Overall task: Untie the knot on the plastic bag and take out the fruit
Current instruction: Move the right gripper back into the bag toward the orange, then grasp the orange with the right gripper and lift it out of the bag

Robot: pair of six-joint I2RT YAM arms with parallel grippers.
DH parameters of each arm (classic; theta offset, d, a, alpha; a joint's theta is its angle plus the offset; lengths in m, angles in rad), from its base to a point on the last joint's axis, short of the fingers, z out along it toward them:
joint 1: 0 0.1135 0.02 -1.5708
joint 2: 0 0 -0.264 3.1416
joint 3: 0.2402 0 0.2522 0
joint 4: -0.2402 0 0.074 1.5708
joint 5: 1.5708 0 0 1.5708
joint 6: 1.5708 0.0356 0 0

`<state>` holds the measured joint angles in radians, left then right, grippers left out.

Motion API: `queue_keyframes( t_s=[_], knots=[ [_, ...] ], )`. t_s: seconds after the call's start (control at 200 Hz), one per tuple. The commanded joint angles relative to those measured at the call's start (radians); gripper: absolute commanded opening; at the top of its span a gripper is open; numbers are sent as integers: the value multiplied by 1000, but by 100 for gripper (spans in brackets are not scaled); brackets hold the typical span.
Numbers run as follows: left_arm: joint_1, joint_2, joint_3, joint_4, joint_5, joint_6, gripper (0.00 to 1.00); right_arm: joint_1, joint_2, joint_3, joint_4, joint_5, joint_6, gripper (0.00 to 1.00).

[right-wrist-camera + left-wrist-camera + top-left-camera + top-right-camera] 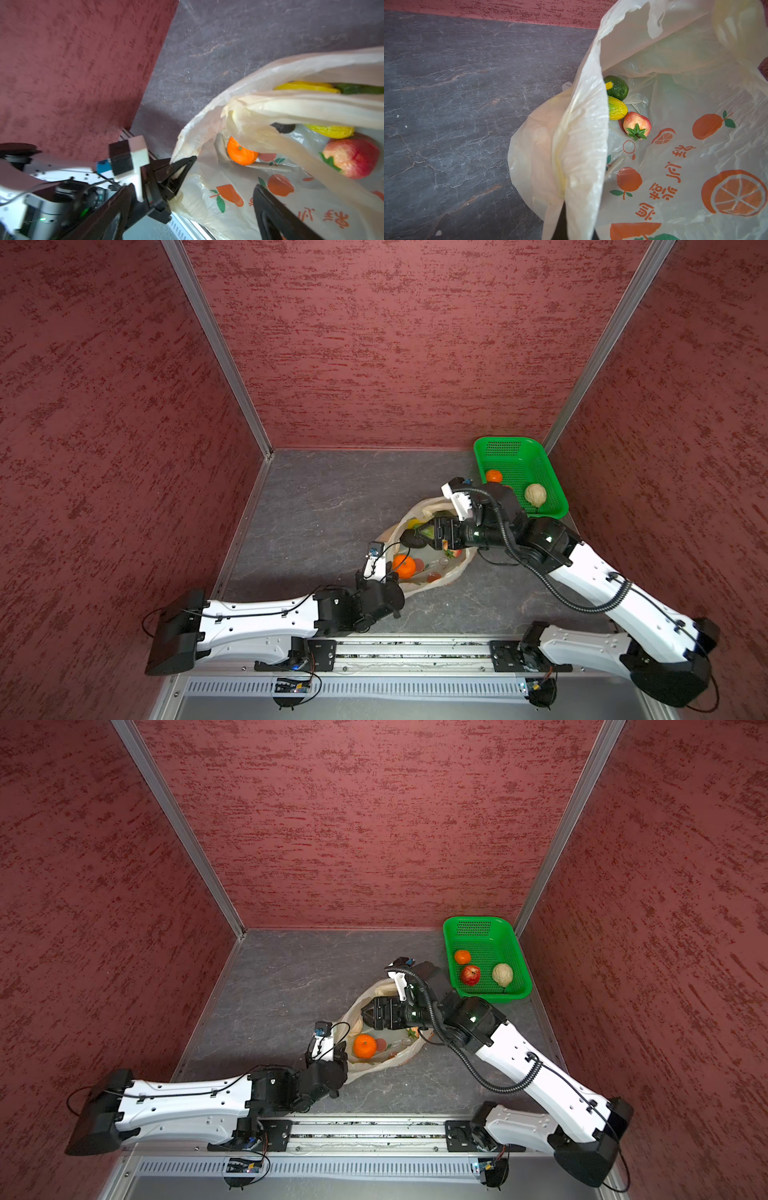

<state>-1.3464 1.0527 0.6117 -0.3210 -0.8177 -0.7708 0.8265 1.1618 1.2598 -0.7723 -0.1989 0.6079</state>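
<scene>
The plastic bag [449, 568] lies on the dark floor with its mouth gaping; the knot is out of view. My left gripper [392, 574] is shut on the bag's near rim [581, 145] and holds it up. My right gripper [415, 533] hangs open over the mouth, and its fingers [270, 207] stand wide apart with nothing between them. Fruit lies inside the bag: an orange [404, 566], a red apple [636, 126], a yellow-green mango [616, 108] and a dark green avocado [617, 87].
A green basket [482, 928] stands at the back right by the wall corner, holding an orange [462, 957], a red apple [470, 974] and a cream bumpy fruit [502, 974]. Red walls close in three sides. A metal rail [415, 649] runs along the front.
</scene>
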Motion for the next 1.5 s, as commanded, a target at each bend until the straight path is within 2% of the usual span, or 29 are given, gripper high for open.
queue_keyframes(
  t_s=[0.0, 0.235, 0.461, 0.666, 0.837, 1.042, 1.192, 1.348, 1.498],
  knots=[
    [-2, 4, -6, 20, -15, -4, 0, 43, 33, -40, 49, 96, -39, 89],
    [-1, -2, -3, -4, -30, -51, 0, 105, 69, -184, 113, 165, -97, 86],
    [2, -3, -5, -18, -41, -83, 0, 198, 49, -354, 163, 306, -115, 85],
    [13, -8, 10, -32, -57, -76, 0, 277, 84, -487, 235, 283, -19, 84],
    [16, -31, 22, -69, -69, -62, 0, 330, 191, -479, 284, 265, 36, 85],
    [-6, -33, 1, -155, -47, -116, 0, 315, 273, -366, 270, 330, 52, 96],
    [-34, -33, -18, -206, -53, -167, 0, 240, 277, -362, 342, 314, 115, 98],
    [-52, -27, -25, -245, -67, -210, 0, 141, 275, -350, 333, 387, 203, 98],
    [-60, -26, -30, -269, -77, -241, 0, 116, 334, -298, 347, 329, 163, 97]
  ],
)
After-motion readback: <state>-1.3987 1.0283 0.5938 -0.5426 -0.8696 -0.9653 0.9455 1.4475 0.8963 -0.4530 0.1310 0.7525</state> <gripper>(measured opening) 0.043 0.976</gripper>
